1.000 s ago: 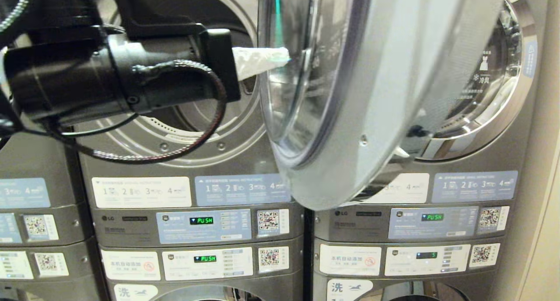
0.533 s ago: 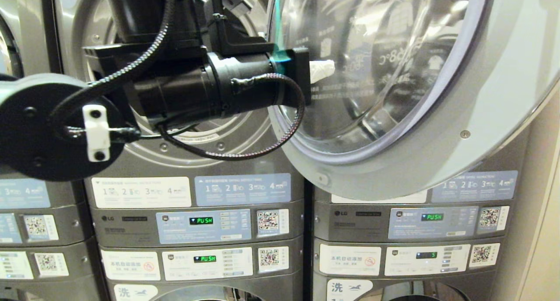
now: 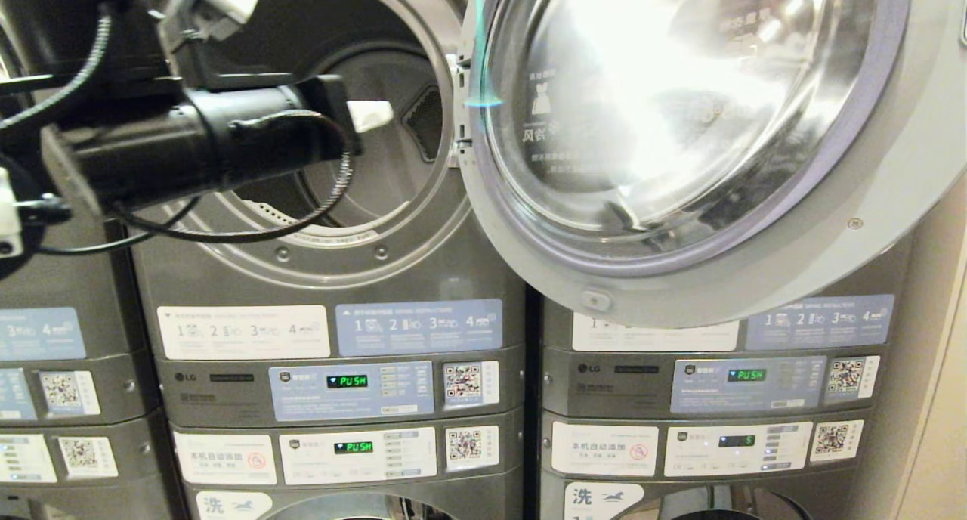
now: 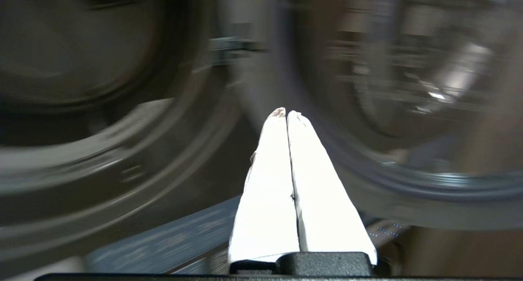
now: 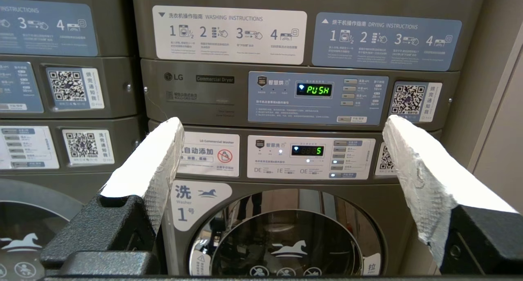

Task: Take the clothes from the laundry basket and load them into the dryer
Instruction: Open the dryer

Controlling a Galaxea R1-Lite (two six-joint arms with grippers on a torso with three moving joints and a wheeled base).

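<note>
At the left of the head view, the left gripper (image 3: 375, 115) is held level before the open mouth of the dryer (image 3: 355, 150), its white fingers (image 4: 286, 166) pressed together on nothing. To the right, the dryer door (image 3: 680, 278) is swung wide. The right gripper (image 5: 282, 162) is parked low, spread wide and empty. Door-opening is judged complete; clothes and laundry basket are nowhere seen, so fetching them is called for next.
</note>
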